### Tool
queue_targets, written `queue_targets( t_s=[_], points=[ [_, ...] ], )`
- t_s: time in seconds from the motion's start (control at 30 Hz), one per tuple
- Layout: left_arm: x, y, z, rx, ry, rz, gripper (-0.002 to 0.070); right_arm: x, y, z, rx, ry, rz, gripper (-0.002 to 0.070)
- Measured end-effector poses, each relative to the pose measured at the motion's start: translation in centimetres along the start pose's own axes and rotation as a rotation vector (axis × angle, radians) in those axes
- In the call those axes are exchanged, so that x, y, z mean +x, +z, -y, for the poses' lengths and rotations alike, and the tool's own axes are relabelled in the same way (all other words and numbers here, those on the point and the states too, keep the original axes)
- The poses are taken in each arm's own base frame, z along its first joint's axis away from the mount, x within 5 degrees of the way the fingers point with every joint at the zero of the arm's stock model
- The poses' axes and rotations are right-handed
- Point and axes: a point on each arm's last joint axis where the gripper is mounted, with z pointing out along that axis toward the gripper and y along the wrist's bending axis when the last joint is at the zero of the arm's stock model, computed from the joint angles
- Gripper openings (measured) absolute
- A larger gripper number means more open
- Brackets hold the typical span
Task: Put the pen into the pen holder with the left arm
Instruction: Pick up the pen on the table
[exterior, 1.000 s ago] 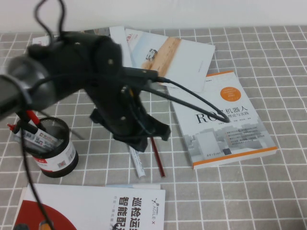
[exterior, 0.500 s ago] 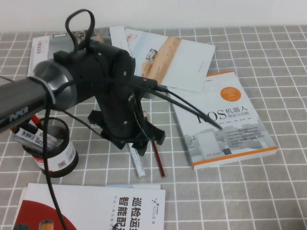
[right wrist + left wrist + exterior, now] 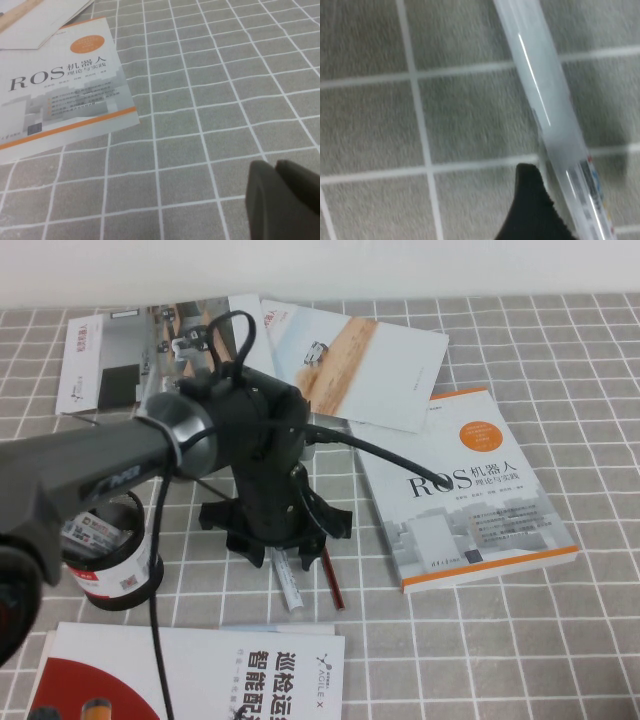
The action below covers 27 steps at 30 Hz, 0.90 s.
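Note:
The pen (image 3: 291, 588) is a thick white marker lying flat on the grey checked cloth, its far end hidden under my left gripper (image 3: 283, 550). That gripper points straight down over it, open, with its jaws on either side of the barrel. In the left wrist view the pen (image 3: 540, 85) runs slantwise past one black finger (image 3: 532, 205), which stands just beside it; the other finger is out of frame. The pen holder (image 3: 115, 565), a black mesh cup with a white and red label, stands to the left with markers in it. My right gripper (image 3: 282, 200) hovers shut over bare cloth.
A thin dark red pencil (image 3: 330, 585) lies right beside the pen. An orange and white ROS book (image 3: 470, 490) sits to the right. Brochures (image 3: 350, 360) and a leaflet (image 3: 110, 370) lie at the back, and a red and white booklet (image 3: 200, 675) at the front edge.
The left arm has swung across and come down over the pen, and its jaws have spread apart. The pen, pencil and holder have not moved.

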Motion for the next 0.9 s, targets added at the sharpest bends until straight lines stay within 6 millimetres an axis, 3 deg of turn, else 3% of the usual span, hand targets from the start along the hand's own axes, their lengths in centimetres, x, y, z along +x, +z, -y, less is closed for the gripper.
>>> queue_targets(
  t_s=[0.6,0.73,0.83,0.9],
  points=[
    [-0.9,1.1,0.1,-0.052,0.000,-0.037,0.0382,0.0,0.0,0.0,0.000,0.000,0.000,-0.0015],
    [-0.9,1.1,0.2,-0.045,-0.001,-0.036,0.0265,0.0,0.0,0.0,0.000,0.000,0.000,-0.0015],
    [-0.9,1.2,0.2,-0.045,0.035,-0.038,0.0126,0.0,0.0,0.0,0.000,0.000,0.000,-0.0015],
    [-0.9,1.2,0.2,-0.044,0.070,-0.039,0.0107,0.0,0.0,0.0,0.000,0.000,0.000,-0.0015]
  ],
)
